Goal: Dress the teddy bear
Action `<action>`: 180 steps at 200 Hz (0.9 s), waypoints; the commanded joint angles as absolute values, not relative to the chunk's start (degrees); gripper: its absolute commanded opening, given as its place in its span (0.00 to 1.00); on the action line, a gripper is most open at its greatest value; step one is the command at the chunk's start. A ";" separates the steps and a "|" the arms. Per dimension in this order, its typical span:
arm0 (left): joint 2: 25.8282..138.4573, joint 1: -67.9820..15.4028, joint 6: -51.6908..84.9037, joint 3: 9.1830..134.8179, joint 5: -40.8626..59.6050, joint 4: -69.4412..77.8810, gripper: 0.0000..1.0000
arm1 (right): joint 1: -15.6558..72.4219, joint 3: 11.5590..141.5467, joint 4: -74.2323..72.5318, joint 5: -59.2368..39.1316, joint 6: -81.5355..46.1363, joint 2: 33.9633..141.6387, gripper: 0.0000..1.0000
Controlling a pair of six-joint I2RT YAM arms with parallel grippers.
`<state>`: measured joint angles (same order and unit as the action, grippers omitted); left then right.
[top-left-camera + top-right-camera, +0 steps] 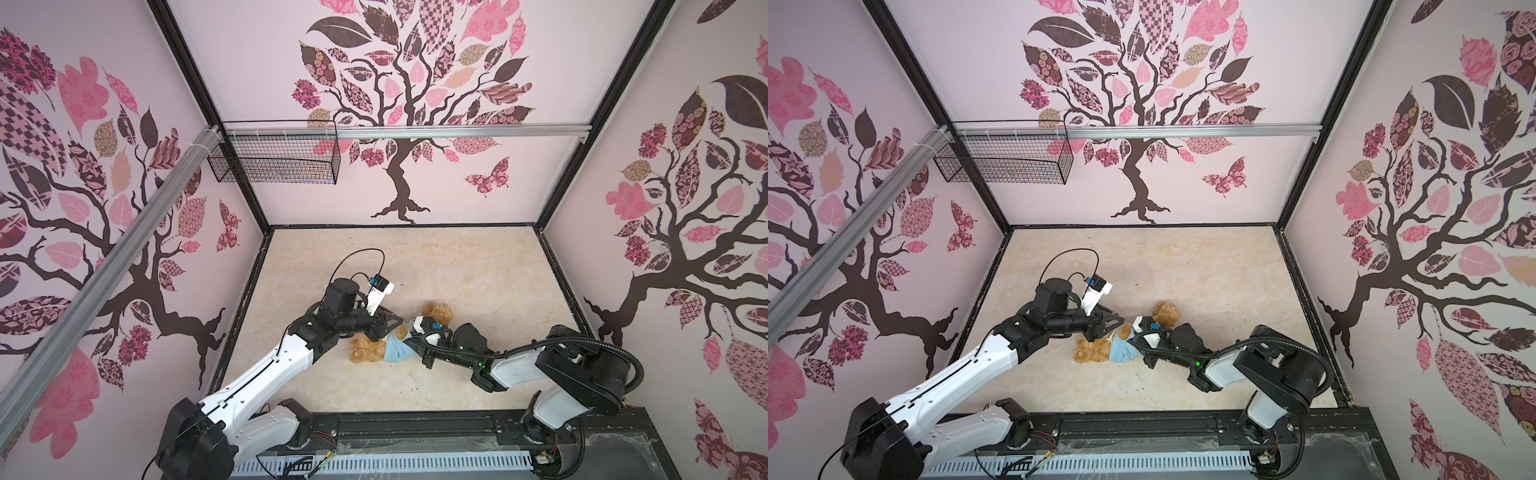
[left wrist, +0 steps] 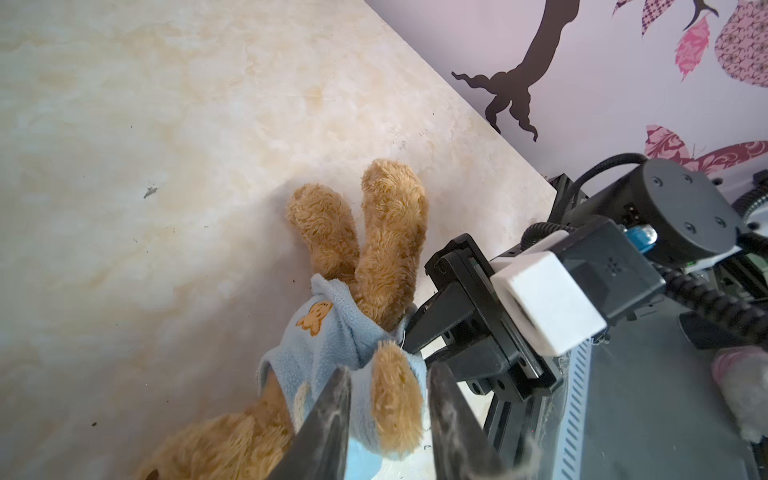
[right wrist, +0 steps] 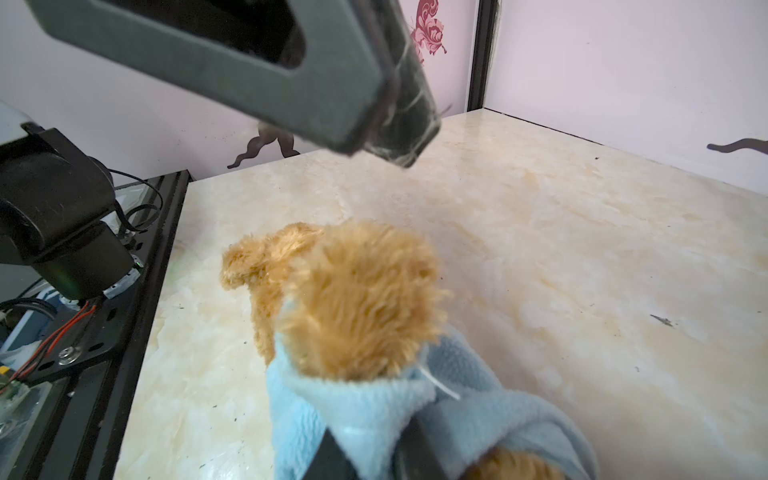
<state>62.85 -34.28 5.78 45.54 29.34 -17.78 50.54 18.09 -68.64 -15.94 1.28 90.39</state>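
Teddy bear: lies on the table, a little in front of its middle, between the two grippers.
Long axis: in both top views it runs slanted across the table. The legs are toward the right and farther back, the head toward the left and nearer the front edge.
Shirt: light blue and bunched around the trunk. In the left wrist view one furry arm comes out through a sleeve, and both legs are bare.
Left gripper: jaws spread, one on each side of the sleeved arm. They do not seem to press it.
Right gripper: jaws drawn close together with a fold of the shirt between them. It pinches the cloth, it seems near the opening where the legs come out.
Direction that matters: from the right gripper the head lies ahead, toward the left in the top views. A pull the other way would probably bring the shirt down over the belly.
Nearer arm: both are at the bear, but only the right one has the cloth. The left one is well placed to steady the body.
Risk: the bear looks light and soft, so it may slide together with the cloth.
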 commanded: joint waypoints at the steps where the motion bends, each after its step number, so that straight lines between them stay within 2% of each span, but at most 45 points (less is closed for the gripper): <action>1: 63.23 -34.71 0.90 48.78 28.81 -21.67 0.36 | 50.55 18.40 -69.46 -17.22 -0.10 90.79 0.13; 90: 68.54 -38.72 -2.53 51.48 26.53 -21.97 0.34 | 50.51 18.58 -69.43 -17.93 -1.09 90.62 0.12; 160: 70.92 -39.33 -4.28 51.95 25.53 -23.20 0.15 | 50.53 18.31 -69.52 -17.67 -1.41 90.00 0.12; 180: 70.94 -39.29 -4.70 51.88 25.60 -23.88 0.00 | 50.56 18.19 -69.46 -17.27 -1.64 89.33 0.12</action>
<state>70.94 -39.16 -3.51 49.93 25.76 -22.50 50.54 18.09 -68.47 -17.02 -0.71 90.35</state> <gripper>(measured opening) 0.074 0.121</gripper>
